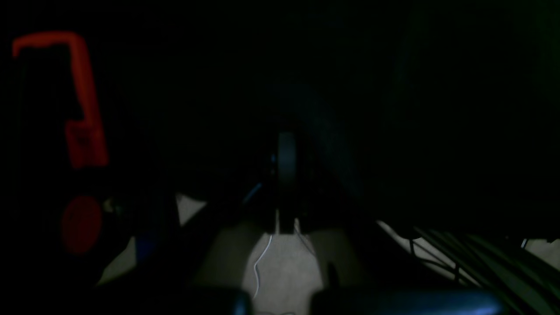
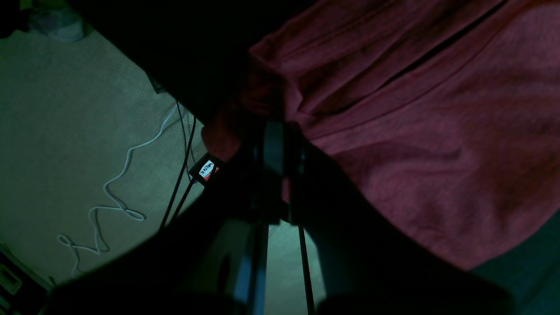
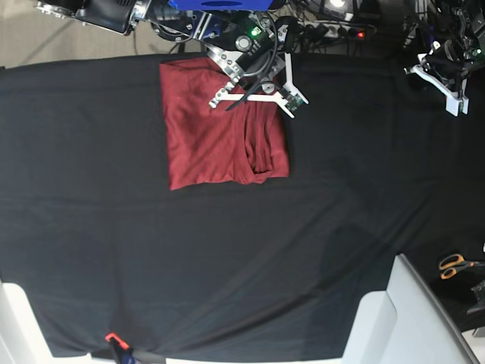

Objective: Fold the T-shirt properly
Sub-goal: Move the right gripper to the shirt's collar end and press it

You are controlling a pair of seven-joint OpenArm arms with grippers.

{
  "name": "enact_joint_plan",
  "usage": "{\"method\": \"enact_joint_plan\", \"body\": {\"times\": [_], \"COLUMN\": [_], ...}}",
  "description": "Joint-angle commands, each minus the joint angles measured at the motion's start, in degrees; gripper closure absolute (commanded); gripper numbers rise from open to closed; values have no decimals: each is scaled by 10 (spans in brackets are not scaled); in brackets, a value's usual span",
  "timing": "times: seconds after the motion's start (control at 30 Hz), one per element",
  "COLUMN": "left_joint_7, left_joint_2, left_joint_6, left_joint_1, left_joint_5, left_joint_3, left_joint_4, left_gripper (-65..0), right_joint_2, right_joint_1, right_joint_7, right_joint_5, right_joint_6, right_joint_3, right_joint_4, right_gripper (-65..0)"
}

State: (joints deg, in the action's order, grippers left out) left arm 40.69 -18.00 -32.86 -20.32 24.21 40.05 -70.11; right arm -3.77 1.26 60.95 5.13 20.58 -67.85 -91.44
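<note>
- Risk: my right hand [image 2: 280,144] is clenched on a bunched edge of the T-shirt [image 3: 220,136]; I judge that pulling now could drag the folded layers apart.
- The T-shirt lies on the black table [image 3: 242,250], toward 11 o'clock, spreading toward 7 o'clock from that hand.
- My left hand [image 3: 447,76] is clenched, empty, at 2 o'clock.

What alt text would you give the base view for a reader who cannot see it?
A maroon T-shirt, folded into a rough rectangle, lies on a black cloth surface. The right claw is over its far edge, and the left claw is off to the side, away from the shirt.
</note>
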Motion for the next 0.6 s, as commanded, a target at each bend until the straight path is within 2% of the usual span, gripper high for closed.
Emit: {"method": "enact_joint_plan", "body": {"times": [0.0, 0.1, 0.23, 0.57], "left_joint_7": [-6, -6, -6, -6], "left_joint_2": [-10, -10, -10, -10], "left_joint_6": [-1, -1, -1, -1], "left_joint_1": [0, 5, 7, 8], "left_joint_5": [5, 5, 5, 5], "left_joint_3": [3, 3, 3, 3], "left_joint_4": [-6, -6, -6, -9], "left_gripper": [0, 0, 0, 0], "right_joint_2": [4, -1, -13, -17], "right_joint_1": [5, 5, 5, 5], "right_joint_7": [-2, -2, -1, 0], "right_joint_5": [12, 41, 43, 63], "right_joint_6": [-1, -1, -1, -2], "right_joint_3": [1, 1, 1, -1], "right_joint_4": [-15, -32, -51, -60], "right_gripper": [-2, -2, -2, -2]}}
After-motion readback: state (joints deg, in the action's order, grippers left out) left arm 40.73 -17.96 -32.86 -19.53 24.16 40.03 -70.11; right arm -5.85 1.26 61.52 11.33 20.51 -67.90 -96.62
